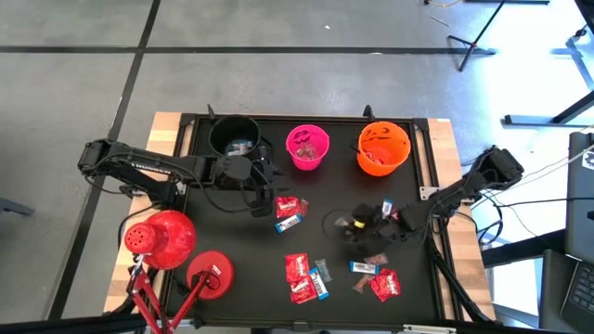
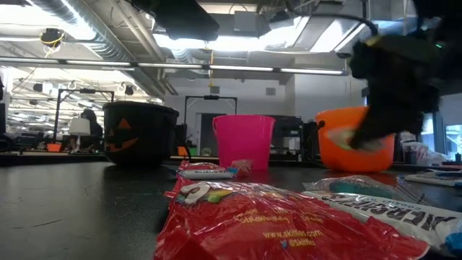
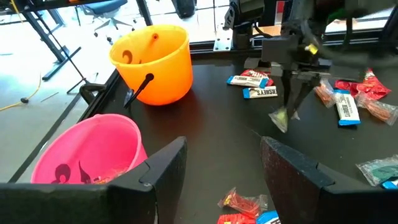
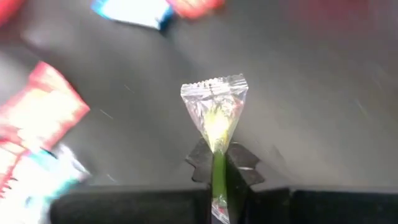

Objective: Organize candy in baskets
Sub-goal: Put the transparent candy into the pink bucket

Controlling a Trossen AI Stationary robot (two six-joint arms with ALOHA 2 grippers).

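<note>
Three buckets stand along the far edge: black [image 1: 234, 137], pink [image 1: 308, 147] and orange [image 1: 382, 147]. Wrapped candy lies scattered on the black tabletop, red and blue-and-white pieces [image 1: 290, 211] in the middle and more [image 1: 304, 276] near the front. My right gripper [image 1: 353, 224] is right of centre, shut on a small clear-wrapped greenish sweet [image 4: 214, 115]. My left gripper [image 3: 221, 168] hovers open beside the black bucket, with nothing between its fingers. My right gripper pinches one end of the clear wrapper [image 4: 216, 155] between its two fingertips, one pad [image 4: 200, 165] on each flat side. The fingers slant down from the table's right side. The sweet [image 3: 280, 118] hangs below the fingertips, its crimped free end pointing away.
A red desk lamp with a dome-shaped head and a round base stands at the near left corner. A further cluster of candy [image 1: 379, 278] lies near the front right. A raised black rim [image 1: 306, 118] runs around the tabletop.
</note>
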